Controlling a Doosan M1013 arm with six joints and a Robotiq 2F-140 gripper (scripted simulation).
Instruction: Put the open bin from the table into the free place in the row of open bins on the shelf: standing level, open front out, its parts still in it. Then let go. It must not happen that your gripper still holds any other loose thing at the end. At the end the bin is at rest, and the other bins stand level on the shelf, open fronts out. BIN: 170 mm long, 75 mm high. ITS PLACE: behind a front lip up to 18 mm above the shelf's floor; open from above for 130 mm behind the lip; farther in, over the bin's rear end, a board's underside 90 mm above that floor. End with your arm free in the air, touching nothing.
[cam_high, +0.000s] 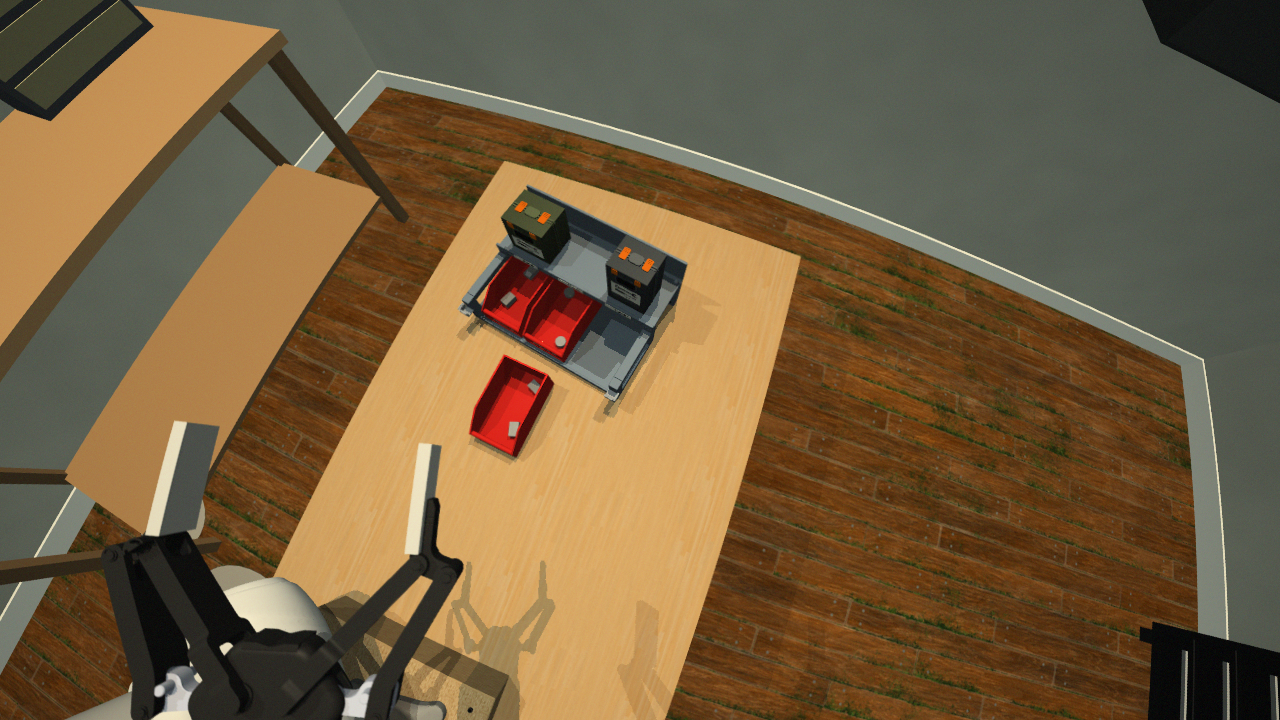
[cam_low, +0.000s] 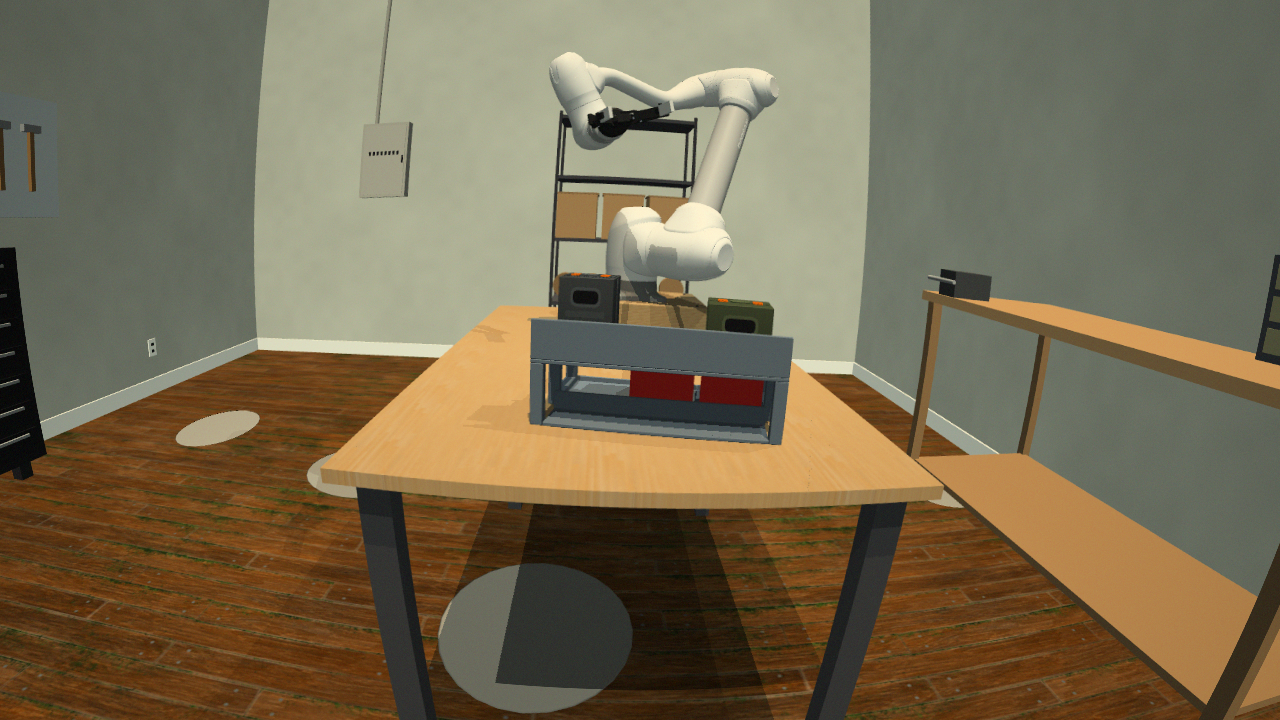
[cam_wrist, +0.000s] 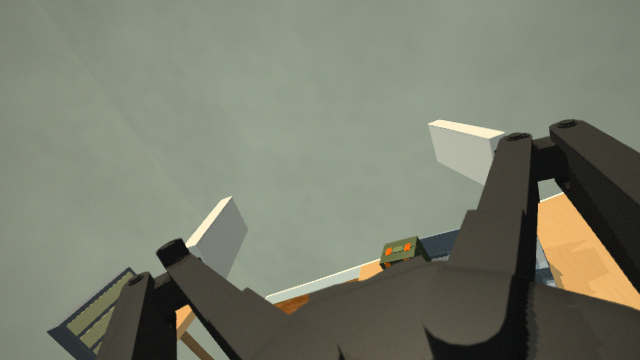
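Observation:
The red open bin (cam_high: 508, 407) stands on the table in front of the shelf, with two small grey parts in it. The grey shelf (cam_high: 581, 360) (cam_low: 660, 349) holds two red bins (cam_high: 512, 293) (cam_high: 562, 319) side by side in its lower row; their backs show in the exterior view. The free place (cam_high: 614, 347) is at the right end of that row in the top view. My gripper (cam_high: 304, 483) (cam_low: 664, 111) (cam_wrist: 334, 178) is open and empty, high above the table near the arm's base, far from the bin. The bin is not in the wrist view.
A green case (cam_high: 535, 223) (cam_low: 740, 315) (cam_wrist: 400, 251) and a black case (cam_high: 636, 273) (cam_low: 588, 298) stand on the shelf's upper board, behind the row of bins. The black one is behind the free place. A wooden side bench (cam_high: 223, 331) (cam_low: 1100, 573) stands beside the table (cam_high: 626, 501).

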